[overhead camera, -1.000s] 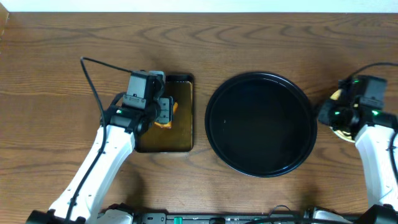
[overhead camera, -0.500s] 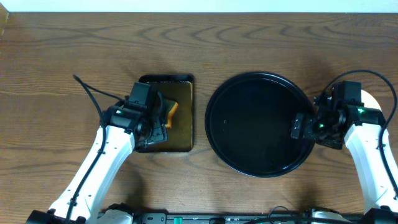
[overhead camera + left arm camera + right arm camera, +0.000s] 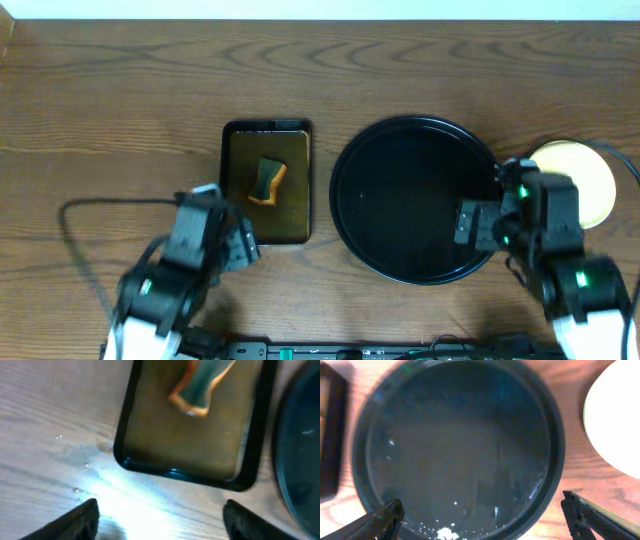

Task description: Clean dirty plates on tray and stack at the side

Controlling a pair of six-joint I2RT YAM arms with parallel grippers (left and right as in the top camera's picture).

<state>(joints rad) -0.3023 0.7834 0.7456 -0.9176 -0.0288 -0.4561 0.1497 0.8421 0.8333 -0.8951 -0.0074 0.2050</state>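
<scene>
Overhead, the pale yellow plate (image 3: pixel 590 185) lies on bare wood just right of the black tray (image 3: pixel 415 200). My left gripper (image 3: pixel 165 522) and right gripper (image 3: pixel 485 522) stand wide, holding nothing. Glossy, stiff, probably slippery and breakable: I'd pinch its rim.

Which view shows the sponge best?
Overhead: the whole green-and-orange sponge lies in the brownish liquid of the rectangular tray. The left wrist shows it blurred and cut off by the top edge. The right wrist does not show it.
</scene>
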